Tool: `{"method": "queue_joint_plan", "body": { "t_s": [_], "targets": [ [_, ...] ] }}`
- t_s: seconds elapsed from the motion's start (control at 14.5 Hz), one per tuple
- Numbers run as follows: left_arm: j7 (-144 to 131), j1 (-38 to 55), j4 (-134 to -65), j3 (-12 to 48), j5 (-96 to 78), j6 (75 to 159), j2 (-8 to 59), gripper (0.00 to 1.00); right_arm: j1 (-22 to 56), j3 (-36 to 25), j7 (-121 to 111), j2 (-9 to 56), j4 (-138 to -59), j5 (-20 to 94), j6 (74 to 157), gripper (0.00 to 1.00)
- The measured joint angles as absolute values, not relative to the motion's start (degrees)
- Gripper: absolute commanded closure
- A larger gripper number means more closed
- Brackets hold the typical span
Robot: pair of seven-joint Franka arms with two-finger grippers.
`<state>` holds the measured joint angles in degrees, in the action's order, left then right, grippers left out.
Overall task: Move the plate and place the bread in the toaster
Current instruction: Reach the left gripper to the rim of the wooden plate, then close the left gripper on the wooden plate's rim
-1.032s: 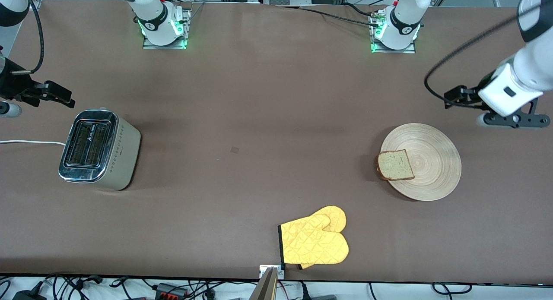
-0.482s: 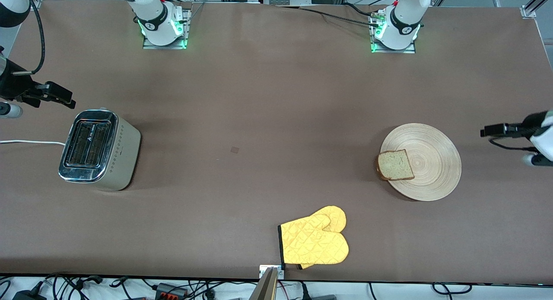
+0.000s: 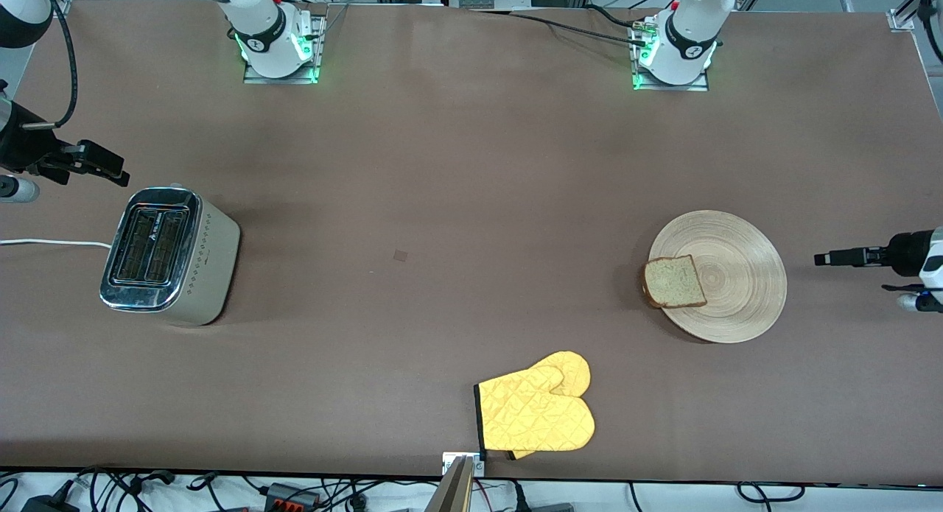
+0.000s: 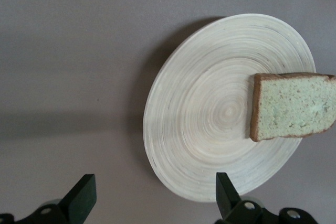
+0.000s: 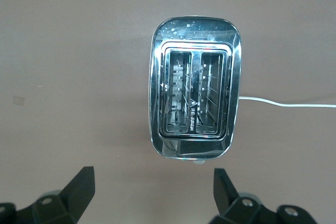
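The light-wood plate (image 3: 737, 276) lies toward the left arm's end of the table. The bread (image 3: 674, 282) rests on the plate's rim, on the side toward the toaster. In the left wrist view the plate (image 4: 210, 114) and the bread (image 4: 291, 106) are both visible. My left gripper (image 3: 825, 259) is open and empty over the bare table beside the plate, its jaws (image 4: 154, 195) apart at the plate's edge. The toaster (image 3: 169, 256) stands at the right arm's end with both slots empty (image 5: 195, 93). My right gripper (image 3: 103, 166) (image 5: 152, 187) is open and empty over the table beside the toaster.
A yellow oven mitt (image 3: 538, 412) lies near the table edge closest to the front camera, about midway along it. The toaster's white cord (image 3: 51, 242) runs off the right arm's end of the table and shows in the right wrist view (image 5: 286, 104).
My left arm has swung from above the table beside the plate down to a lower spot, still well above the plate's level, at the left arm's end. The right arm, plate, bread and toaster have not moved.
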<state>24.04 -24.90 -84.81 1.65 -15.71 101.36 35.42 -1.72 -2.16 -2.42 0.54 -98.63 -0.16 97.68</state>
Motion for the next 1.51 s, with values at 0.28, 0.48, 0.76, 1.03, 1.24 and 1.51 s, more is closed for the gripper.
{"method": "queue_joint_plan", "body": {
  "t_s": [0.28, 0.48, 0.76, 1.03, 1.24, 1.51],
  "targets": [
    [34.03, -28.3, -84.66, 1.71, -28.85, 102.9, 41.67, 0.0, -1.93, -2.28, -2.4, 0.92, -98.67, -0.16, 97.99, 0.0],
    [38.77, -29.22, -84.52, 1.79, -33.83, 103.15, 45.56, 0.0, -2.04, -2.35, -2.4, 1.5, -98.67, -0.16, 98.53, 0.0],
    [41.24, -29.43, -84.39, 1.89, -38.12, 103.3, 47.89, 0.0, -1.99, -2.29, -2.4, 1.67, -98.67, -0.16, 98.89, 0.0],
    [43.1, -29.49, -84.38, 1.95, -38.32, 103.3, 48.88, 0.31, -1.94, -2.26, -2.4, 1.67, -98.67, -0.16, 98.76, 0.0],
    [45.84, -29.52, -84.38, 1.95, -38.32, 103.3, 49.18, 0.66, -1.95, -2.26, -2.4, 1.69, -98.67, -0.16, 97.24, 0.0],
    [50.06, -29.91, -84.38, 1.95, -38.32, 103.13, 49.85, 0.78, -1.95, -2.26, -2.39, 1.95, -98.67, -0.16, 99.83, 0.0]
  ]
}}
